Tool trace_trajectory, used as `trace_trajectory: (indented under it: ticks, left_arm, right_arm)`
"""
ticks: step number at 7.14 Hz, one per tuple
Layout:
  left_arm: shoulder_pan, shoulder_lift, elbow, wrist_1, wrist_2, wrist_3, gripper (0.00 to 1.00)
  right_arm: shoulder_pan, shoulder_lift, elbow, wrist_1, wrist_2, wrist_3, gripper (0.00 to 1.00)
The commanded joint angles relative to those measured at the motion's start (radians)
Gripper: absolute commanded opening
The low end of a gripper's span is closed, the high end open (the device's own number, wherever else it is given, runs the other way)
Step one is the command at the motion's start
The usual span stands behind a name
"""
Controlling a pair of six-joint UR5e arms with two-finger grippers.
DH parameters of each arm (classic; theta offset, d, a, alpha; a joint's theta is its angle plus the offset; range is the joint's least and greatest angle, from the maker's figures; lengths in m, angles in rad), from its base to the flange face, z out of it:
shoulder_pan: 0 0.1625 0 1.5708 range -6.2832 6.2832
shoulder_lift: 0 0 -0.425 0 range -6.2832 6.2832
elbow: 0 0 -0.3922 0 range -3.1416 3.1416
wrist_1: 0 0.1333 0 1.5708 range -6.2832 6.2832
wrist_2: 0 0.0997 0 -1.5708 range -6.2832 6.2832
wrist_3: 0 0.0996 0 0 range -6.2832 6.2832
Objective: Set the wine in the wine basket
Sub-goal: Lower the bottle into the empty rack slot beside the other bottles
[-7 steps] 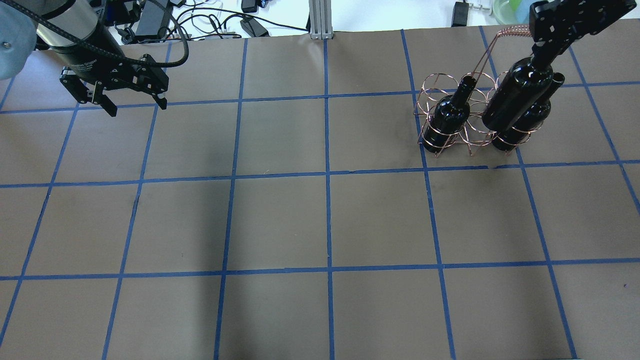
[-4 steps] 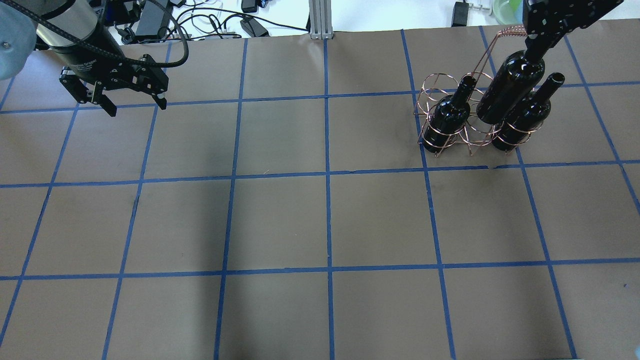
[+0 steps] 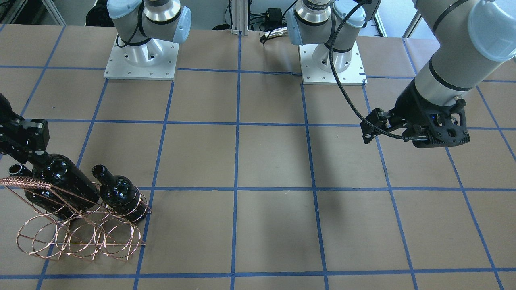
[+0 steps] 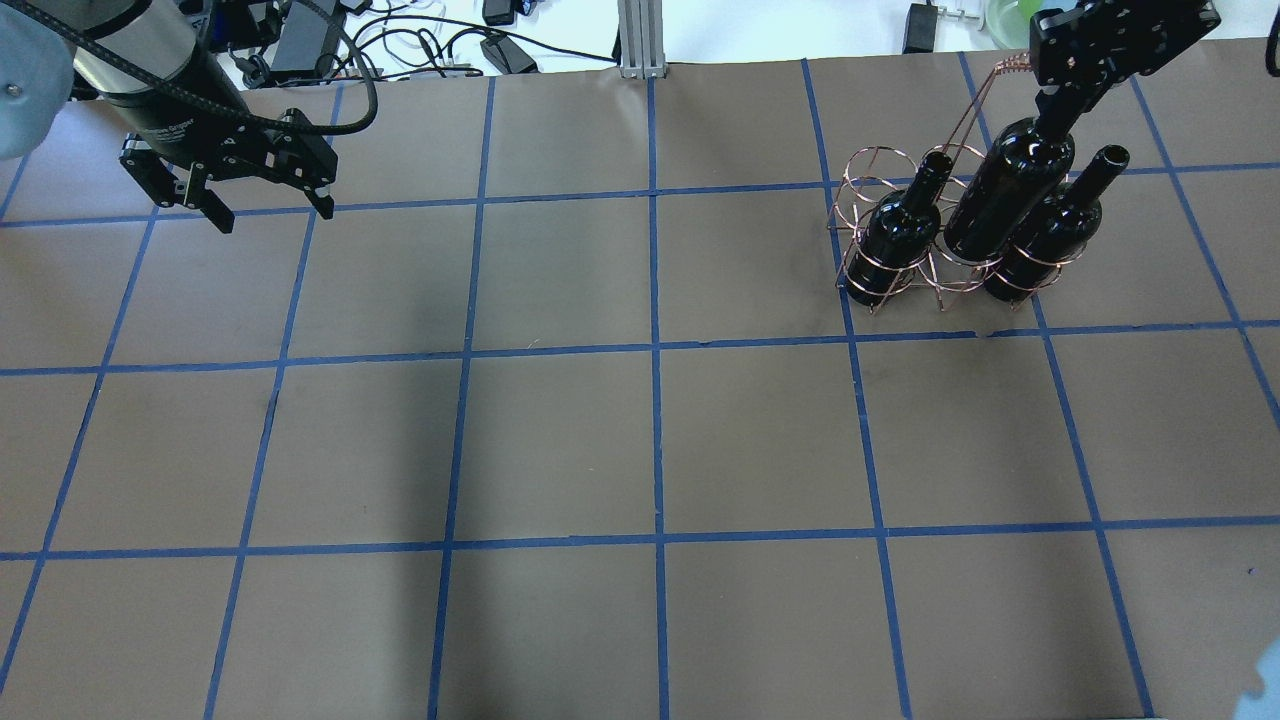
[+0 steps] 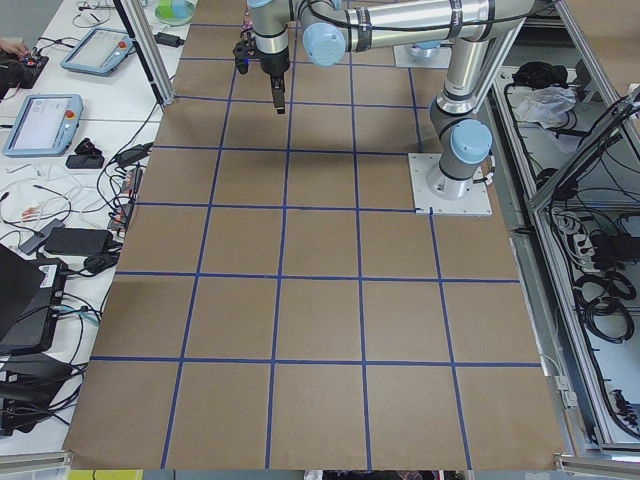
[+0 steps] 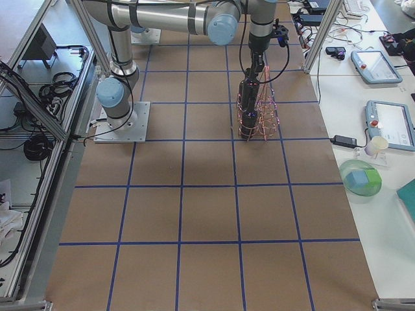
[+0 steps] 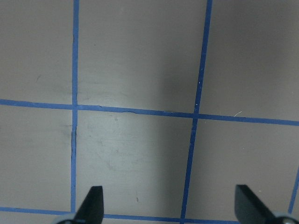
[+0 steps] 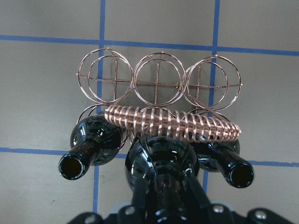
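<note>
My right gripper [image 4: 1058, 98] is shut on the neck of a glossy black wine bottle [image 4: 1005, 195]. The bottle hangs upright, being lowered into the middle ring of the copper wire wine basket [image 4: 868, 165], on the row nearer the robot. Two more black bottles [image 4: 898, 232] [image 4: 1048, 235] stand in the rings on either side. In the right wrist view the held bottle [image 8: 159, 163] sits under the braided handle [image 8: 173, 123], and the three rings of the other row [image 8: 158, 77] are empty. My left gripper [image 4: 275, 215] is open and empty, far from the basket at the table's other end.
The brown table [image 4: 650, 440] has a blue tape grid. Cables and power bricks [image 4: 420, 45] lie beyond its far edge. The arm bases [image 3: 141, 60] [image 3: 332, 60] stand on the robot's side. Tablets and a green bowl [image 6: 360, 179] rest on a side bench.
My right gripper has moved down and slightly left with the bottle. The bottle's base has sunk deeper into the middle ring between the other two. The left arm has not moved.
</note>
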Motion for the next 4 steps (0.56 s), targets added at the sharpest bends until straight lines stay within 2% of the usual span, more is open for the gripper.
trace_trajectory:
  ticks: [1, 4]
  left_arm:
    - [0.000, 0.000, 0.000, 0.000, 0.000, -0.002, 1.00]
    - [0.000, 0.000, 0.000, 0.002, -0.004, -0.007, 1.00]
  right_arm:
    - [0.000, 0.029, 0.010, -0.011, -0.003, 0.000, 0.15]
    - [0.000, 0.055, 0.081, -0.111, -0.001, 0.000, 0.16]
